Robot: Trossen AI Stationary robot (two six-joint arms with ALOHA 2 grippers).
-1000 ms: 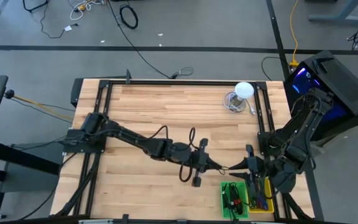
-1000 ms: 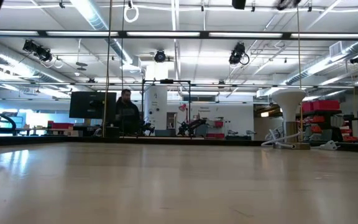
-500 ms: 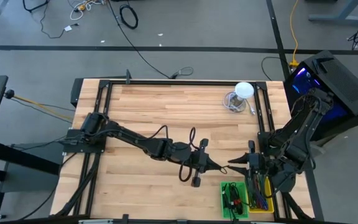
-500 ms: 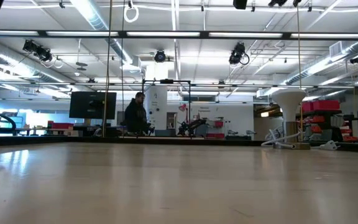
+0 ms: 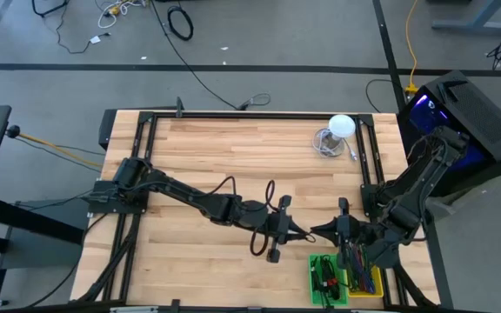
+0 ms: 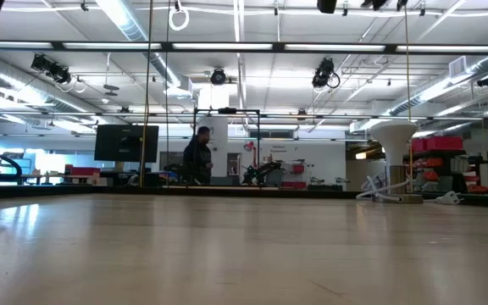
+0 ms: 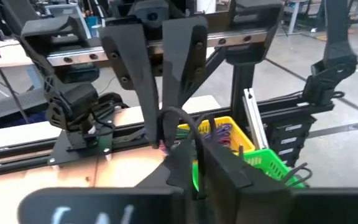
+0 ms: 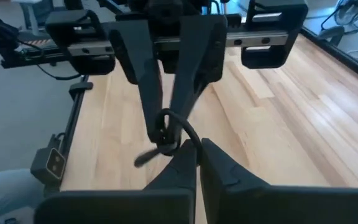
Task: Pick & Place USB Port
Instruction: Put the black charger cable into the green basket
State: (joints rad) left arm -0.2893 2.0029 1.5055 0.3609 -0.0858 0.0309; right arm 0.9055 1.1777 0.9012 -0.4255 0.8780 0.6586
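Observation:
A thin black USB cable [image 7: 188, 121] curls in a small loop in the air over the table's near right part. My left gripper [image 5: 306, 234] reaches in from the table's left and my right gripper [image 5: 315, 232] from the right; their fingertips meet tip to tip on the cable. In the right wrist view the cable [image 8: 182, 127] loops between the left gripper's narrowed fingers, and a short dark end [image 8: 145, 158] sticks out below. The low view shows neither gripper nor the cable. My left gripper has the cable just below its loop [image 8: 165, 135], between the free ends of its two fingers [image 8: 156, 118]. The fingers lie about level and come from the table's left. The cable is clear of the table. My right gripper pinches the same short stretch of cable, by its pink-tipped end [image 7: 163, 144], between its two fingertips [image 7: 154, 124]. It comes from the table's right, slanting slightly down. The loop stands up above the hold, off the table.
A green bin [image 5: 326, 278] and a yellow bin [image 5: 365, 276] with cables stand at the near right edge, just below the grippers. A white domed stand [image 5: 341, 127] is at the far right. A person walks in the room far behind [image 6: 198, 152].
My right gripper has moved toward the table's left, up to my left gripper's tips, and has shut from an open spread onto the cable. My left arm has kept still.

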